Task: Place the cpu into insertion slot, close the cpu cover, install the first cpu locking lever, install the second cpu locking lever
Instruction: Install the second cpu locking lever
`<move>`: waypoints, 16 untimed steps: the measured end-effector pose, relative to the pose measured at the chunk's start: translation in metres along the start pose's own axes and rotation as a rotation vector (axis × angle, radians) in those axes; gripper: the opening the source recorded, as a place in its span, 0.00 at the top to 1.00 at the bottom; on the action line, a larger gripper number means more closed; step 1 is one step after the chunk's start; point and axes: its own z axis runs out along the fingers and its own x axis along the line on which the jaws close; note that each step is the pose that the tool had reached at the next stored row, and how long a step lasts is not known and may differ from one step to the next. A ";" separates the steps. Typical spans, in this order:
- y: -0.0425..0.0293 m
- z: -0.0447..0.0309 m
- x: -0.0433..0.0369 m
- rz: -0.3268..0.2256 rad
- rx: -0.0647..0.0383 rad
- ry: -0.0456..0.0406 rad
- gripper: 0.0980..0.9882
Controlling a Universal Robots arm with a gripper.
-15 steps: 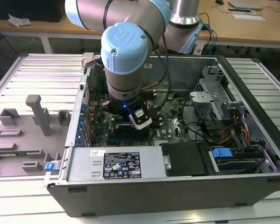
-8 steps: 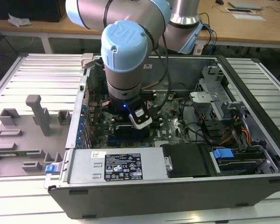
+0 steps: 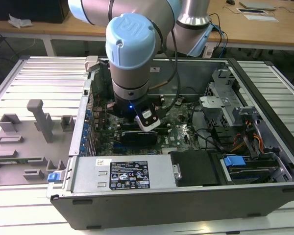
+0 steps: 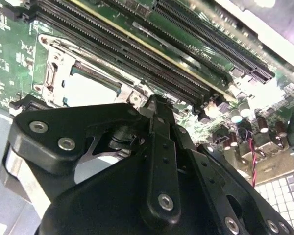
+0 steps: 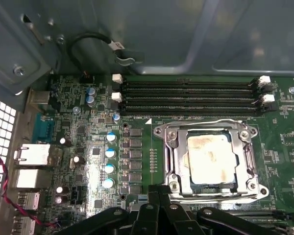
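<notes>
In both wrist views the cpu (image 5: pixel 211 159) (image 4: pixel 88 90), a dull silver square, lies flat in the insertion slot (image 5: pixel 162 132) on the green motherboard (image 5: pixel 78 132). The cpu cover (image 5: pixel 179 157), a silver frame plate, lies down around the chip, and its window shows the chip's top. A thin wire lever (image 5: pixel 206 122) runs along the slot's edge on the memory side. My gripper (image 5: pixel 159 190) (image 4: pixel 157 104) hangs just off the slot's opposite edge, near one corner, with its black fingers pressed together. I see nothing between them. In the exterior view the arm (image 3: pixel 132 54) reaches down into the open computer case.
Long black memory slots (image 5: pixel 191 95) run beside the socket, and blue-topped capacitors (image 5: pixel 109 154) stand on its other side. The grey case wall (image 5: pixel 161 34) rises behind. In the exterior view, a power supply (image 3: pixel 122 174), drive cage (image 3: pixel 225 107) and cables (image 3: pixel 245 139) crowd the case. A grey fixture tray (image 3: pixel 24 142) lies on the left.
</notes>
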 end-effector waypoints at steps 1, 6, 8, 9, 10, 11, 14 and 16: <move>0.0008 0.0002 0.0000 0.000 0.003 0.0002 0.99; 0.0067 0.0022 -0.0002 -0.001 0.013 0.0004 0.99; 0.0075 0.0007 -0.0002 0.000 0.014 0.0003 0.99; 0.0083 -0.0015 -0.0002 0.000 0.014 0.0003 0.99; 0.0101 -0.0071 -0.0003 0.000 0.014 0.0004 0.99; 0.0112 -0.0104 -0.0004 0.000 0.014 0.0004 0.99; 0.0154 -0.0227 -0.0008 0.000 0.015 0.0004 0.99; 0.0186 -0.0321 -0.0011 0.000 0.016 0.0004 0.99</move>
